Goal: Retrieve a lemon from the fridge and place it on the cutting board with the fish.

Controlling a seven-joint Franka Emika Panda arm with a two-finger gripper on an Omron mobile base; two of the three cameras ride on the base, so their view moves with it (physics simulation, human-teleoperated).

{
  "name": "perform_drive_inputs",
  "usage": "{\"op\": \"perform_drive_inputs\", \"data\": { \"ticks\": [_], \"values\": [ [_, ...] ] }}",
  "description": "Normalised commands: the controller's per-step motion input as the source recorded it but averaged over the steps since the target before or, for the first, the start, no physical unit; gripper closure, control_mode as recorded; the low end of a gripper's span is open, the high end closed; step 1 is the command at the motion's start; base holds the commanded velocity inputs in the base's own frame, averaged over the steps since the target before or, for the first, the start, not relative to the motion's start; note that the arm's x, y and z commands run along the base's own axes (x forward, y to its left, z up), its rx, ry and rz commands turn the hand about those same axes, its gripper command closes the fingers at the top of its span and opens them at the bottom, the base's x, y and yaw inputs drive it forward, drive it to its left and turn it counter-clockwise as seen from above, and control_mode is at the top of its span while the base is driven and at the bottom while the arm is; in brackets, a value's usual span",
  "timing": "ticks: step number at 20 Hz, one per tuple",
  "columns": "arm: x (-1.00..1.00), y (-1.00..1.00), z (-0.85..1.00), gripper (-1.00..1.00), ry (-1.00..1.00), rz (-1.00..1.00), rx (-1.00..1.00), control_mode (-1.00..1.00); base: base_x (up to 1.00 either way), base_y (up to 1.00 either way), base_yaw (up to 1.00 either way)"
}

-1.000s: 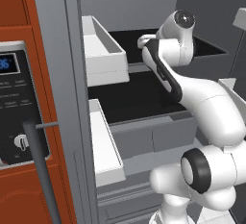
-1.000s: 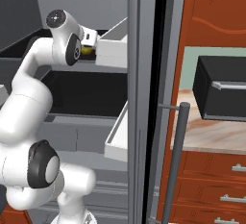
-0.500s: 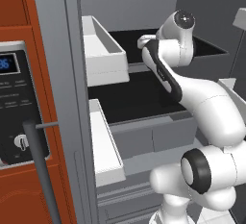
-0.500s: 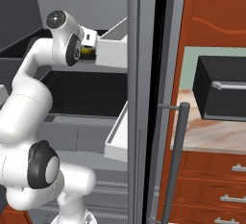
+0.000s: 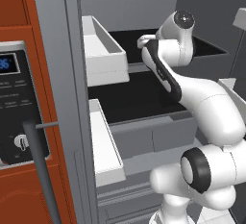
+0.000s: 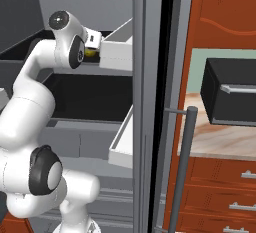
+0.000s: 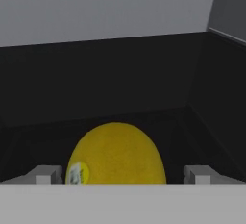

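The fridge (image 5: 72, 98) stands open, with black shelves inside. A bright yellow lemon (image 7: 115, 153) with a small sticker lies on the upper black shelf. My gripper (image 7: 122, 175) is open, one fingertip on each side of the lemon and the fruit right between them; I cannot tell whether they touch it. From the right base view, the lemon (image 6: 90, 53) peeks out just beside the hand, with my gripper (image 6: 94, 47) reaching into the fridge (image 6: 145, 102) at upper-shelf height. The cutting board and the fish are out of view.
White door bins (image 5: 103, 55) (image 5: 105, 141) flank the arm on the left, and another bin (image 6: 117, 52) sits close to the hand's right. Grey lower drawers (image 5: 153, 136) lie below. A black toaster oven (image 6: 230, 92) stands on the marbled counter (image 6: 220, 137).
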Motion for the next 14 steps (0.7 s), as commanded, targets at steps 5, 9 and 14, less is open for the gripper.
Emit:
{"op": "perform_drive_inputs", "data": {
  "ticks": [5,9,14],
  "values": [
    [0.01,0.00,0.00,1.00,0.00,0.00,0.00,-1.00,0.00,0.00,0.00],
    [0.00,0.00,0.00,1.00,0.00,0.00,0.00,-1.00,0.00,0.00,0.00],
    [0.00,0.00,0.00,1.00,0.00,0.00,0.00,-1.00,0.00,0.00,0.00]
  ]
}}
